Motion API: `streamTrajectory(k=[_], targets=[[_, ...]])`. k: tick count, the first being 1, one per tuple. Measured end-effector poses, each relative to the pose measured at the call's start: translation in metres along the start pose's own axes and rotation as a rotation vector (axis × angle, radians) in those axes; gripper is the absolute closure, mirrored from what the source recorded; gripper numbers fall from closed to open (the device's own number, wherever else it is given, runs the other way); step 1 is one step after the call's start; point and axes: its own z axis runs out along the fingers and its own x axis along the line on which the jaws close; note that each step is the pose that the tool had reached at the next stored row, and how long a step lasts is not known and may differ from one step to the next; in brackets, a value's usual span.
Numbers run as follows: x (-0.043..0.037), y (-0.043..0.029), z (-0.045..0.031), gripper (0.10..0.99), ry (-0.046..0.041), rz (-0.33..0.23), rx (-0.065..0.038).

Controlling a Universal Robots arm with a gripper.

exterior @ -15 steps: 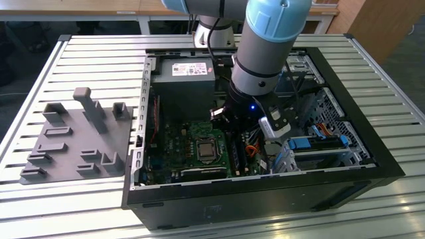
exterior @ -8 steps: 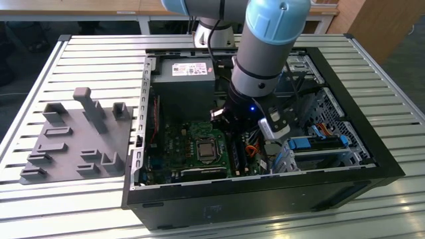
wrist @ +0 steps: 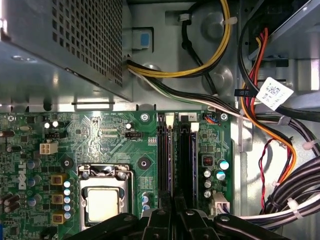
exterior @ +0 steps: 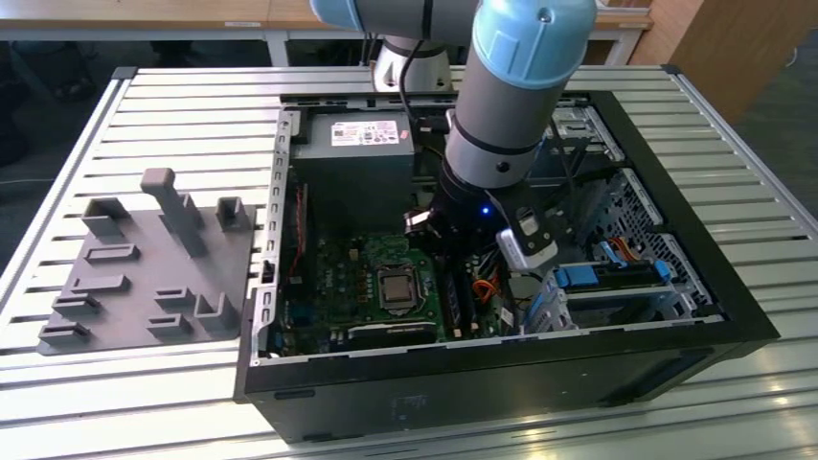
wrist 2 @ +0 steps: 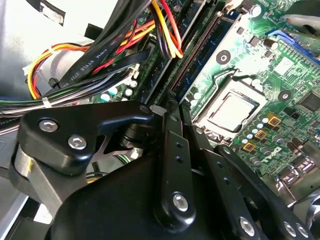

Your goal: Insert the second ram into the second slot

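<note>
The arm reaches down into the open computer case point(exterior: 715, 287) at the centre of the exterior view, with the gripper point(exterior: 450, 251) low over the motherboard point(exterior: 345, 278). In the second wrist view, the gripper point(wrist 2: 172, 107) has its black fingers point(wrist 2: 175, 150) pressed together, their tips directly above the memory slots point(wrist 2: 192, 55) that run toward the upper centre of the frame. In the first wrist view, the slots point(wrist: 176, 155) lie at centre, right of the processor socket point(wrist: 102, 200), and the gripper point(wrist: 174, 212) sits at the bottom centre, in line with them. The second ram cannot be identified with certainty: both slots appear dark, and whether a module is seated cannot be determined. No module is visible between the fingers. Judged from this, the gripper is at the slots, either pressing down or finished; full seating is unconfirmed.
</note>
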Motion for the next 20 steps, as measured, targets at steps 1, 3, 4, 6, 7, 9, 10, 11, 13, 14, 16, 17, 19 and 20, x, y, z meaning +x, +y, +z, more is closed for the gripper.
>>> streamTrajectory(k=[1,3,4,6,7,9,10,11,13,14,16,17,19,20], targets=[[0.0,-0.0001,0.0,0.941,0.0,0.0,0.0],[0.0,0.0,-0.0002,0.878,-0.0001,0.0,0.0],[0.0,0.0,-0.0008,0.878,0.0,0.0,0.0],[0.0003,0.0001,-0.0042,0.878,0.0,0.0,0.0],[0.0004,0.0001,-0.0064,0.878,0.0,0.0,0.0],[0.0007,0.0002,-0.011,0.878,0.0,0.0,0.0],[0.0009,0.0002,-0.0135,0.878,0.0,0.0,0.0],[0.001,0.0003,-0.0167,0.878,0.0002,0.0,0.0],[0.0014,0.0004,-0.023,0.878,0.0003,0.0,0.0],[0.0016,0.0004,-0.0252,0.878,0.0005,0.0,0.001],[0.0016,0.0005,-0.0262,0.878,0.0006,0.0,0.0],[0.0016,0.0005,-0.0262,0.894,0.0005,0.0,0.0],[0.0016,0.0005,-0.0263,0.957,0.0005,0.0,0.0],[0.0017,0.0004,-0.0263,0.98,0.0006,0.0,0.0]])
